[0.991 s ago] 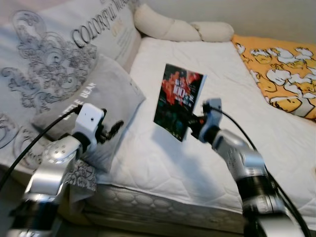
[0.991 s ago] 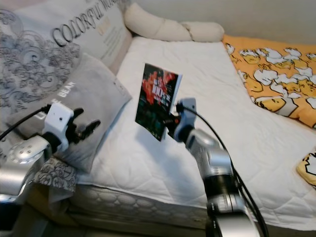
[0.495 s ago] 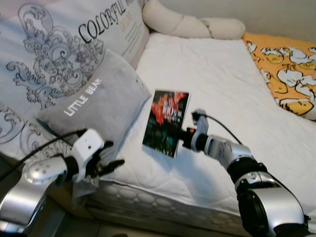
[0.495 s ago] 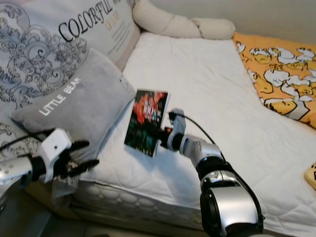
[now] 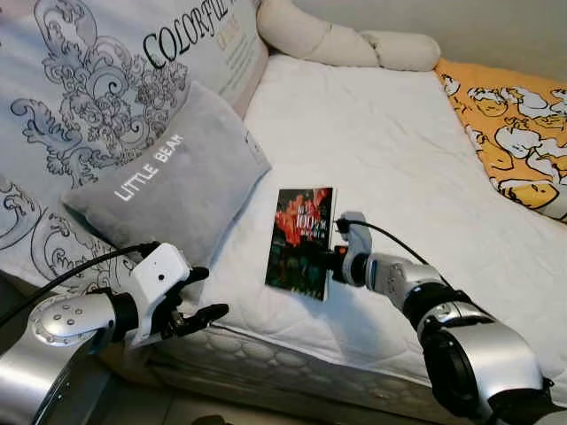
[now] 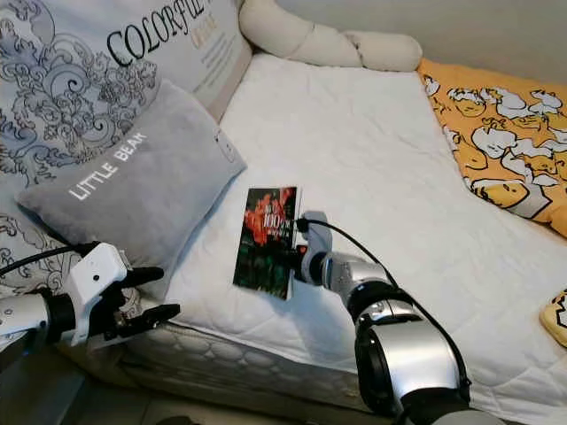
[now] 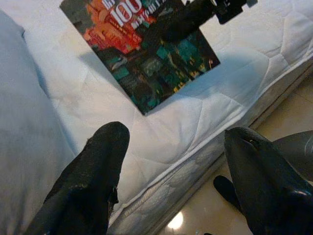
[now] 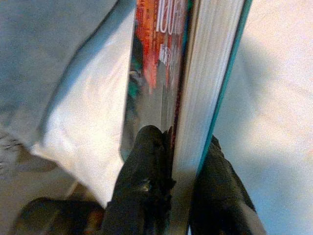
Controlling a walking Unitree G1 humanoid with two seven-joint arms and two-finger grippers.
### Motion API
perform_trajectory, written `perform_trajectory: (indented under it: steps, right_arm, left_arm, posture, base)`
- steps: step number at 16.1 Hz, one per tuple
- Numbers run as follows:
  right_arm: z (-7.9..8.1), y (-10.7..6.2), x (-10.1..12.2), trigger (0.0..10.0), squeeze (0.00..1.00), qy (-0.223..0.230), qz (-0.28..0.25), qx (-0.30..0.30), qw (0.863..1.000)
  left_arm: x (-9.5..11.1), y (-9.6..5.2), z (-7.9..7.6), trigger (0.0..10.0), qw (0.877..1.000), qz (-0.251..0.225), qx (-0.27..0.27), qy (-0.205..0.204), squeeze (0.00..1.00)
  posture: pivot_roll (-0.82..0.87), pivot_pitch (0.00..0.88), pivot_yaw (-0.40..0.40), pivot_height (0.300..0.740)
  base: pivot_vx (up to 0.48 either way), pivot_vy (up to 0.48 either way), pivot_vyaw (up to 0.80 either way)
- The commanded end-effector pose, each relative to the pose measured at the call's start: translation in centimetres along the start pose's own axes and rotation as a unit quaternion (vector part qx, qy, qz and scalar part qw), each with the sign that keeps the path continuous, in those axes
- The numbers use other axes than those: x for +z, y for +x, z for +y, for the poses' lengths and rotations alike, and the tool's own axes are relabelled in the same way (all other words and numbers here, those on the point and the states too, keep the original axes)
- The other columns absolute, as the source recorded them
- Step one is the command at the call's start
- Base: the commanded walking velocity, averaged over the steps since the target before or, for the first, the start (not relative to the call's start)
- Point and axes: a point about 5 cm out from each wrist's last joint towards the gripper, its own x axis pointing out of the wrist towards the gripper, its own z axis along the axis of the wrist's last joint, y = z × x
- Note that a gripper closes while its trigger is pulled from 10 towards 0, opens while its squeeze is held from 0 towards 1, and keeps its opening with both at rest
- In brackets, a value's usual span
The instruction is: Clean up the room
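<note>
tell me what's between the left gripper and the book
Only bare white mattress in the left wrist view: the left gripper, jaws apart, looks over the quilted bed edge at the book, which the right gripper holds.

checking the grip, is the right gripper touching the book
Touching. In the right wrist view both fingers of the right gripper press the book.

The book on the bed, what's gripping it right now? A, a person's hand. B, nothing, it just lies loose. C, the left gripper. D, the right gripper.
D: the right gripper has its black fingers clamped on the book by its page edge.
</note>
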Motion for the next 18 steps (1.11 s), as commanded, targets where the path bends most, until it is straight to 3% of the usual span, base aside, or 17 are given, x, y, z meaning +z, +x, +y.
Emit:
perform_trajectory:
  steps: [1,5,7,9,11,14,17,18]
  right_arm:
    - [-0.3,-0.2,1.3,10.0,0.96,-0.028,-0.018,-0.026,0.999]
    - [-1.2,-0.5,2.3,10.0,1.0,-0.077,-0.035,-0.109,0.99]
    - [-1.8,-0.7,2.6,10.0,1.0,-0.153,-0.048,-0.171,0.972]
    - [-2.0,-0.8,2.6,10.0,1.0,-0.169,-0.052,-0.186,0.967]
    - [-2.5,-1.1,2.4,10.0,1.0,-0.157,-0.049,-0.195,0.967]
    - [-2.5,-1.1,2.0,10.0,1.0,-0.146,-0.047,-0.153,0.976]
    - [-1.0,-0.6,0.7,10.0,1.0,-0.184,-0.003,-0.015,0.983]
    - [-0.3,-0.7,-0.8,10.0,1.0,-0.22,0.053,0.086,0.97]
  left_arm:
    - [0.3,-0.2,-0.1,10.0,1.0,-0.001,0.005,0.003,0.0]
    - [0.2,-0.3,-0.6,10.0,1.0,0.004,0.013,-0.004,0.0]
    - [0.2,-0.4,-0.7,10.0,1.0,0.007,0.016,-0.007,0.0]
    - [0.2,-0.2,-0.8,10.0,1.0,0.007,0.016,-0.008,0.0]
    - [0.1,0.0,-1.0,10.0,1.0,0.008,0.015,-0.01,0.0]
    - [-0.2,0.3,-1.2,10.0,1.0,0.011,0.013,-0.013,0.0]
    - [-0.3,0.6,-1.6,10.0,1.0,0.013,0.005,-0.014,0.0]
    - [-0.4,0.7,-1.8,10.0,1.0,0.015,-0.002,-0.013,0.0]
  posture:
    - [0.2,0.066,-0.091,0.74]
    - [0.21,0.07,-0.1,0.74]
    - [0.21,0.063,-0.096,0.74]
    - [0.21,0.059,-0.094,0.74]
    - [0.2,0.048,-0.088,0.74]
    - [0.18,0.044,-0.086,0.74]
    - [0.17,0.042,-0.083,0.74]
    - [0.17,0.044,-0.082,0.74]
  base:
    - [0.0,0.0,0.0]
    - [0.0,0.0,0.0]
    - [0.0,0.0,0.0]
    - [0.0,0.0,0.0]
    - [0.0,0.0,0.0]
    - [0.0,0.0,0.0]
    - [0.0,0.0,0.0]
    - [0.0,0.0,0.0]
